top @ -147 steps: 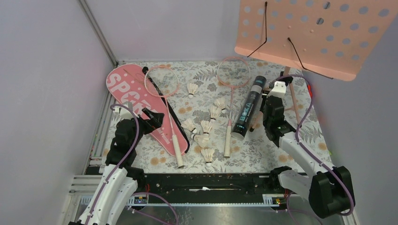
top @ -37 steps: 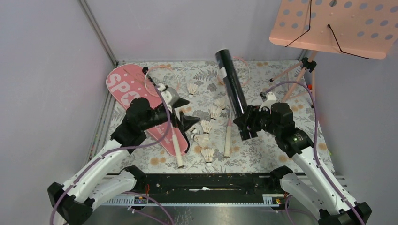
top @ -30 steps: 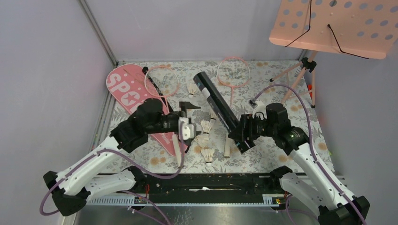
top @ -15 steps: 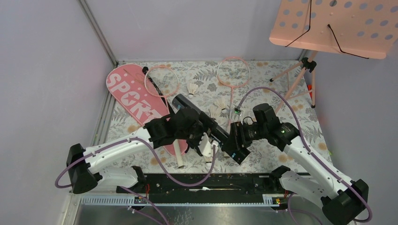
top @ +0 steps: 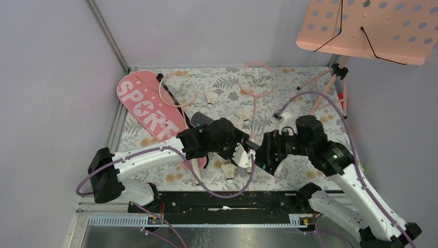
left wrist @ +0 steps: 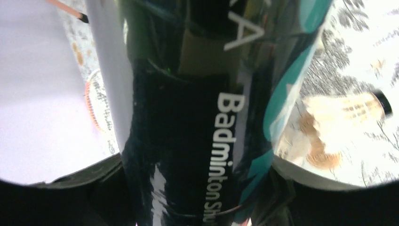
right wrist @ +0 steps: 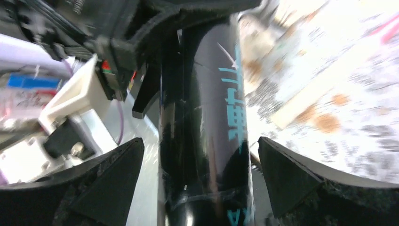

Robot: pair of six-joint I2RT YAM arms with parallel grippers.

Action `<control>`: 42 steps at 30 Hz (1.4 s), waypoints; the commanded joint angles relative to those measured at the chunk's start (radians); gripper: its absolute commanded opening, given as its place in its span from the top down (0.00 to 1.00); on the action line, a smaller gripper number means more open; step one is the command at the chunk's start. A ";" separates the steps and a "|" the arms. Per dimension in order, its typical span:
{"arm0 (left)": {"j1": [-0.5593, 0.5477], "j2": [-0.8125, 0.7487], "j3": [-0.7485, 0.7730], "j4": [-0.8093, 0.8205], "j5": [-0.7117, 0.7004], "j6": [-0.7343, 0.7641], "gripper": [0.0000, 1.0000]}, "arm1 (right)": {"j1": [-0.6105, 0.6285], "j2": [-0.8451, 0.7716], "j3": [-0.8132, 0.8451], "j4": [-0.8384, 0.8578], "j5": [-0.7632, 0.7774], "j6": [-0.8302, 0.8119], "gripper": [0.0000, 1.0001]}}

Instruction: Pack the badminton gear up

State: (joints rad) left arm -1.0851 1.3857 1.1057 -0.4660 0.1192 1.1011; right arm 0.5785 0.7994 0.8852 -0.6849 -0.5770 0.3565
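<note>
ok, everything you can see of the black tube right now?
The black tube is a long, glossy cylinder that looks like plastic, with white "Badminton" lettering and teal markings. It seems to be held above the floral table, slanting between the two arms, which hide most of it from above. One end shows beside the pink cover. The left hand looks closed on it. The right hand flanks it with gaps on both sides.

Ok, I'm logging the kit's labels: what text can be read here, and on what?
"SPORT": on the pink cover.
"Badminton Sh", cut off at the frame edge: on the black tube.
"A": above that on the tube, the rest of the word hidden.
Teal characters on the tube, right wrist view: too blurred to read.
</note>
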 commanded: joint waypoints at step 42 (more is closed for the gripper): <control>-0.130 -0.270 -0.371 0.392 -0.512 -0.615 0.70 | 0.007 -0.259 -0.071 0.338 0.119 0.073 0.50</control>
State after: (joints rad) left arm -1.1988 1.1595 0.7158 -0.1398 -0.4183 0.4770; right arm 0.5800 0.5297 0.7773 -0.3763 -0.4397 0.4564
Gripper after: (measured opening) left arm 0.673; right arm 0.520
